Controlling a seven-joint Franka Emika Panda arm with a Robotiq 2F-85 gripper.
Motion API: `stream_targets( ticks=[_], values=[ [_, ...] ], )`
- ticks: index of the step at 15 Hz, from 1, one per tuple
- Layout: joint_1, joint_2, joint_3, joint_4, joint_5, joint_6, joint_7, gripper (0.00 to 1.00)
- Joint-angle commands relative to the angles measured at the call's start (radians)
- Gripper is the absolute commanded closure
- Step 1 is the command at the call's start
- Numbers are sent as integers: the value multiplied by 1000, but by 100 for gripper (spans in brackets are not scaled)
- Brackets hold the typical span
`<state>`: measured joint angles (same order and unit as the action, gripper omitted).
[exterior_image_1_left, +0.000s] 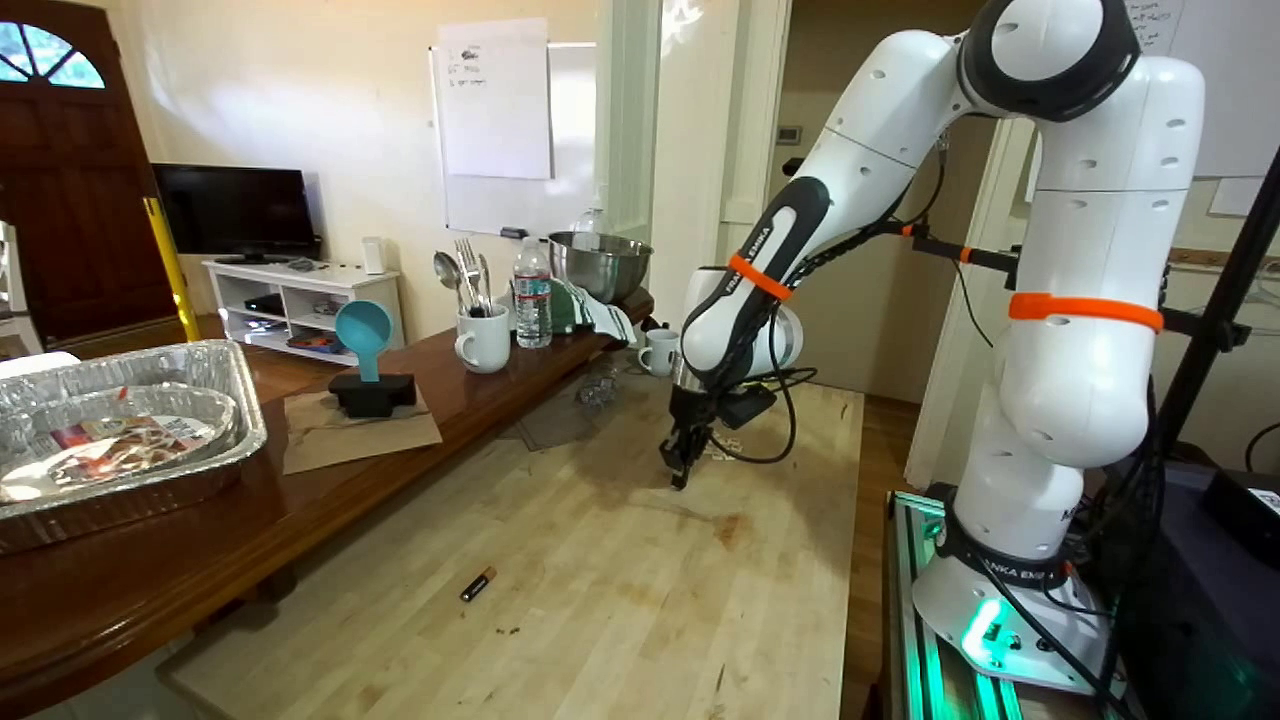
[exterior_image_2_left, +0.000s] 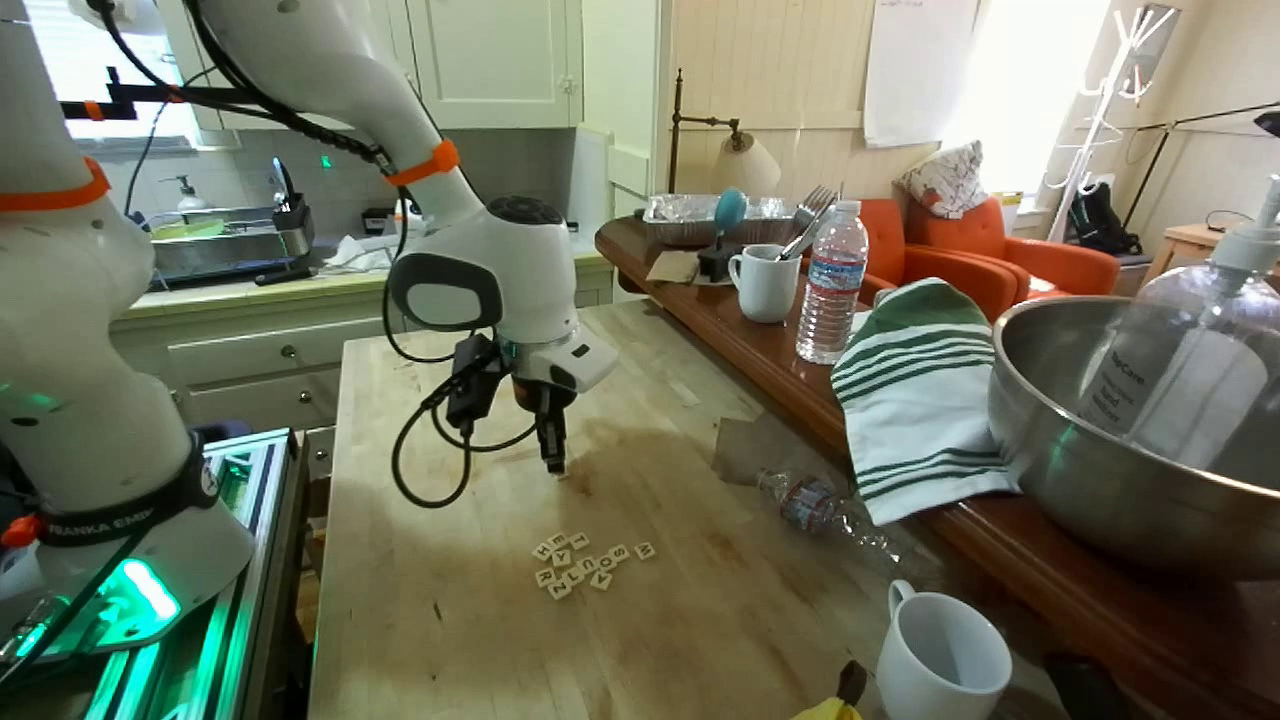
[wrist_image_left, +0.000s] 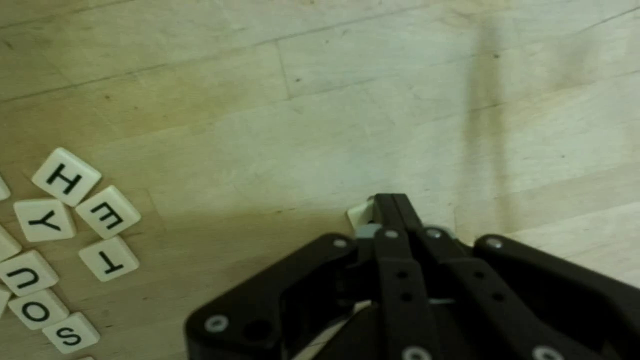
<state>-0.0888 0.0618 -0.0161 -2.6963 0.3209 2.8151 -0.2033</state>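
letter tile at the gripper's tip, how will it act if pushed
The tile is probably light, being so small beside the gripper. Straight edges suggest it would slide, not roll, on the table; its flat shape makes tipping unlikely.

Tile (wrist_image_left: 359, 215) beneath tool (wrist_image_left: 392, 198), on table (exterior_image_2_left: 700, 640)

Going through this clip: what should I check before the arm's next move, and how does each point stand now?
1. Hand closed: ok, its fingers meet with nothing visible between them.
2. Lone tile touching the hand: cannot tell; they overlap in the wrist view.
3. Its letter readable: not ok, mostly hidden.
4. Other tiles away from the hand: ok, clustered apart.
5. Battery away from the hand: ok.
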Motion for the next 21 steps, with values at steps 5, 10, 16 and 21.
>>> stream_targets(
  ticks=[5,10,16,21],
  values=[
    [11,-69,2,-32,9,-14,-10,100],
    [4,-116,-24,-35,-35,-55,-36,100],
    [-28,-143,-95,-34,-175,-99,-134,100],
    [-46,-132,-147,-18,-235,-120,-251,100]
  ],
)
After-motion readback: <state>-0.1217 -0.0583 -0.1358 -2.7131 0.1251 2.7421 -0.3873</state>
